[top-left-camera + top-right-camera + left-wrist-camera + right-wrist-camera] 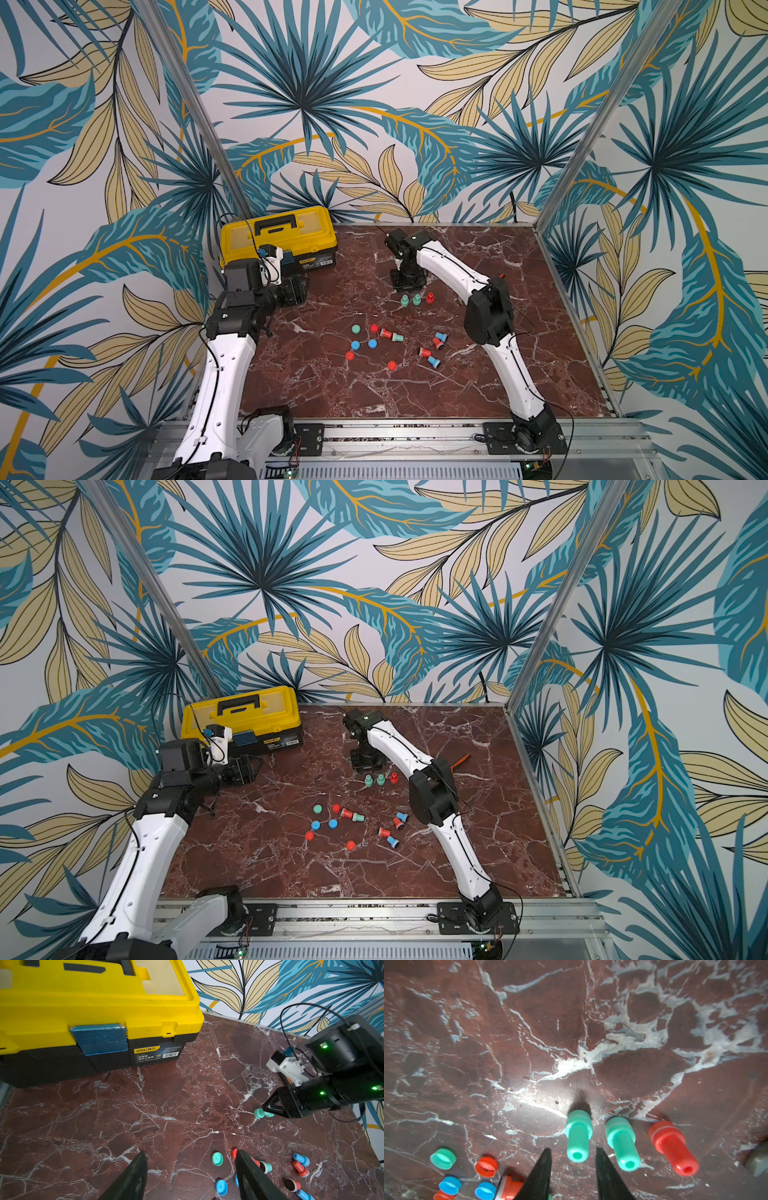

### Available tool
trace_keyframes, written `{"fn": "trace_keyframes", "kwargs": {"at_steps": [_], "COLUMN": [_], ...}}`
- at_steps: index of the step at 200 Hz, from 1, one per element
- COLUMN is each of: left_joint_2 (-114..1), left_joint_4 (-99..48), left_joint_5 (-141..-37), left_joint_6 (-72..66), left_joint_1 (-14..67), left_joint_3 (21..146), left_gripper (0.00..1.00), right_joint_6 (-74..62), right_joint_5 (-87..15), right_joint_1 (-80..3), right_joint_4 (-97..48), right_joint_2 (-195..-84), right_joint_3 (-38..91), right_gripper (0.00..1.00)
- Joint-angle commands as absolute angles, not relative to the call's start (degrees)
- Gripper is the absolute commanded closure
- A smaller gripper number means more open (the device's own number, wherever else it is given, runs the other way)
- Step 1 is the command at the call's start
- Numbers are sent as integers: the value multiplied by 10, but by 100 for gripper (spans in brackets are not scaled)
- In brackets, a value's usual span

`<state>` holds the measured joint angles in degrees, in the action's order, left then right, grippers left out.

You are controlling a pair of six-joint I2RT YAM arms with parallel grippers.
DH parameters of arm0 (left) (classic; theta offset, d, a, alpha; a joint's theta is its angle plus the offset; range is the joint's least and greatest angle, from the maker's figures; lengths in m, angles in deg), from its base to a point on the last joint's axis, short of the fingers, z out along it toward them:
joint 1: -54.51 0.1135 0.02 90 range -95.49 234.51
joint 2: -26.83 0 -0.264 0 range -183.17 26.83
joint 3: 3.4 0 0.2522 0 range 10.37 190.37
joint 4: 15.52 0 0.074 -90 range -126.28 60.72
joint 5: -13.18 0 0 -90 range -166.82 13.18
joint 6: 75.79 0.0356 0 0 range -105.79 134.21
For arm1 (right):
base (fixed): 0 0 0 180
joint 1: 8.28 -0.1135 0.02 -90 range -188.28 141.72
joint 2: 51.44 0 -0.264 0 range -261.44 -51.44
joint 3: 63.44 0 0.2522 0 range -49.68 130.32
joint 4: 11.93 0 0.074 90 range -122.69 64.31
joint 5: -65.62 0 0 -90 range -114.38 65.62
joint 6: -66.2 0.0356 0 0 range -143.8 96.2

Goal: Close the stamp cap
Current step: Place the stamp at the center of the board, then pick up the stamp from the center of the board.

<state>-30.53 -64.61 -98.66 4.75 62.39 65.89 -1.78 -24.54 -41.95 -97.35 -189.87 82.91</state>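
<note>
Well, I have the right pincer low over the far middle of the table, its two black fingers apart and clamped on nothing. A green stamp stands upright on its wide end just ahead of them. Its narrow top sits in the gap between the fingertips, and as far as the right wrist view lets me judge, there is a little clearance on either side. A pale seam rings the wide end, which I read as a cap already seated there. Just beside it stands a second green stamp, and next to that a red stamp, so the three form a short row, close together but not touching. In both top views the row sits directly on the near side of the right pincer. Nearer to me, around the middle of the table, I see the loose caps in green, blue and red, scattered apart from one another. To the right of them the uncapped stamps lie on their sides in small pairs, dark pads showing on some. The left pincer hangs at the left side of the table, just in front of the yellow toolbox, its fingers spread wide with nothing between them, well apart from the row of stamps.
</note>
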Motion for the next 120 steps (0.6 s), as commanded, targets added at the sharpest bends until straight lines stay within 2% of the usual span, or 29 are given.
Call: {"fn": "trace_keyframes", "kwargs": {"at_steps": [1, 42, 120], "left_joint_2": [-306, -308, -313], "left_joint_4": [-632, -631, -631], "left_joint_5": [-983, -984, -985], "left_joint_6": [48, 47, 47], "left_joint_1": [630, 629, 630], "left_joint_3": [652, 652, 654], "left_gripper": [31, 31, 31], "right_joint_6": [-24, -28, -31], "right_joint_5": [-236, -245, -232], "right_joint_1": [-418, -422, -460], "right_joint_4": [-983, -985, -920], "right_joint_2": [-1854, -1807, -1653], "right_joint_3": [834, 780, 506], "right_gripper": [62, 63, 63]}}
